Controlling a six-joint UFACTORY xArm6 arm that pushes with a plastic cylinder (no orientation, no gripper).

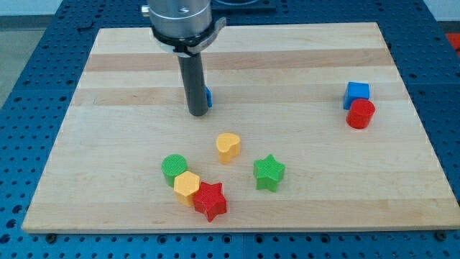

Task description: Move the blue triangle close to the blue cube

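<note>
The small blue plastic triangle (208, 96) is mostly hidden behind the dark rod, whose tip (197, 113) is set against its left side; no fingers exist, so nothing is gripped. The blue plastic cube (356, 93) lies well apart, rightward. A long rightward push is judged needed.

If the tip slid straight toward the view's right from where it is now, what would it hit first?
Almost at once, the blue triangle, which peeks out from behind my tip on its right side. Whether they already touch is unclear. The blue cube lies far beyond.
</note>
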